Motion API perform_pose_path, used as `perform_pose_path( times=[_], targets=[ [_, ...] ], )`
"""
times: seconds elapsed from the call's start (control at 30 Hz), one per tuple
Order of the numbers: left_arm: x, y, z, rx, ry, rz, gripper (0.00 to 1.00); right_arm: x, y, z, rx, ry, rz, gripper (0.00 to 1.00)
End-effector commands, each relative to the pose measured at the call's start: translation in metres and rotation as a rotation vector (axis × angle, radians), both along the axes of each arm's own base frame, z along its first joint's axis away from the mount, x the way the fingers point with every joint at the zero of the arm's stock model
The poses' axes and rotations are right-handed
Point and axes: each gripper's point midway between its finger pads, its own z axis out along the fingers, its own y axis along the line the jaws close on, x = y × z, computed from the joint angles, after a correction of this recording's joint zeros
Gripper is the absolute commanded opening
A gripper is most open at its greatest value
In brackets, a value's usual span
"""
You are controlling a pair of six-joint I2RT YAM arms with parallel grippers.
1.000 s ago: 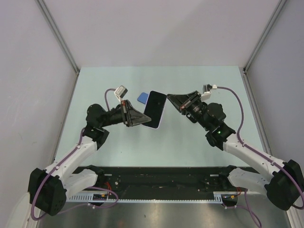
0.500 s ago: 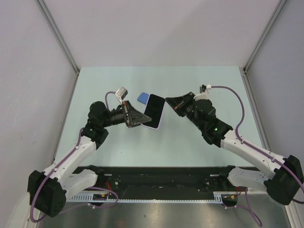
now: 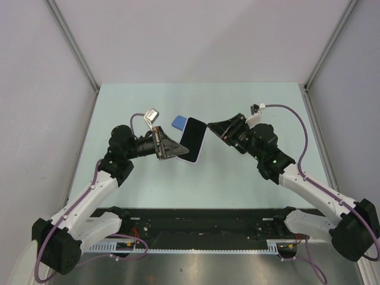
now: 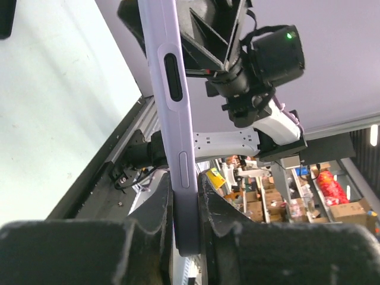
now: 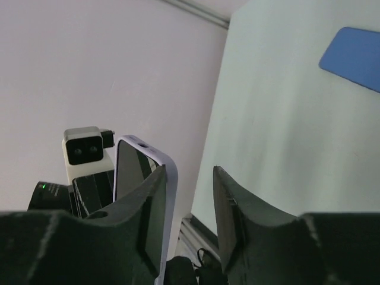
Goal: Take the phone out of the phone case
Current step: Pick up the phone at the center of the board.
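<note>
Cased phone [image 3: 192,139] is mid-air at frame centre, with the left gripper [image 3: 172,148] clamped on its lower end. Right gripper [image 3: 215,126] jaws are apart just beside the top corner. It should pinch only the lilac case [image 4: 172,119] lip and peel slowly.

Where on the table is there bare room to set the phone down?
Bare on the table: the far strip behind the blue card, the right side beyond the right claw, the near middle before the black rail. Crowded: the centre, where the left claw holds the phone.

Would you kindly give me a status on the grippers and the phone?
Left gripper shut on phone, case still on, aloft. Right gripper open beside phone's far edge. Path clear.
</note>
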Motion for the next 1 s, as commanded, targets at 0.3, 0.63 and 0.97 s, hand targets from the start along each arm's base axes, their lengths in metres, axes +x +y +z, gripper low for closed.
perform_pose_path(
  times=[0.3, 0.63, 0.97],
  targets=[
    [-0.042, 0.009, 0.110, -0.169, -0.594, -0.069, 0.00, -0.058, 0.040, -0.014, 0.014, -0.082, 0.447, 0.43],
    [-0.046, 0.009, 0.107, -0.219, -0.572, -0.107, 0.00, -0.048, 0.053, 0.007, 0.149, -0.143, 0.490, 0.29],
    [-0.032, 0.010, 0.108, -0.189, -0.555, -0.100, 0.38, -0.059, 0.064, 0.003, 0.127, -0.165, 0.534, 0.00]
  ],
)
